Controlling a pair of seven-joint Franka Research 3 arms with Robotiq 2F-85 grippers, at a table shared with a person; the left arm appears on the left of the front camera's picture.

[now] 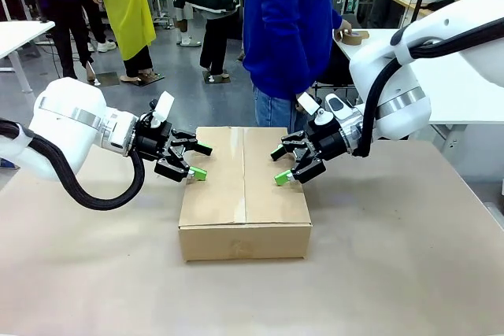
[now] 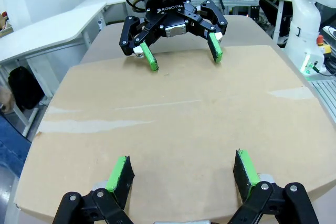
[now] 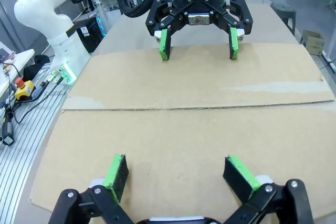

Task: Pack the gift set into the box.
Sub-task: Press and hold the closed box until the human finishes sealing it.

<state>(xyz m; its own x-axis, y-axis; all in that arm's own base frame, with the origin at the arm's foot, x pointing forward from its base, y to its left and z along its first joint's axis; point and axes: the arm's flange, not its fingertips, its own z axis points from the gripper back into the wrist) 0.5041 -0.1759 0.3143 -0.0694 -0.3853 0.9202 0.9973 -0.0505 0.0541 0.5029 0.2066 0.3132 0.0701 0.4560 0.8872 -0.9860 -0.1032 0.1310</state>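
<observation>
Pressing down the closed flaps of the cardboard box (image 1: 244,194), the left hand (image 1: 195,160) and right hand (image 1: 282,168) are poised wide open, empty, apparently for sealing.

Front camera: fixed between my arms, facing across the table; wrist cameras: close, facing each other over the shared box (image 1: 244,186) top.

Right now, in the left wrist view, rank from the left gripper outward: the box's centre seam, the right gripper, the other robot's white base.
1. Seam of the box, just ahead of the left gripper, mid-lid.
2. Right gripper, open, at the far edge of the box.
3. White robot base, beyond, at picture right.
</observation>
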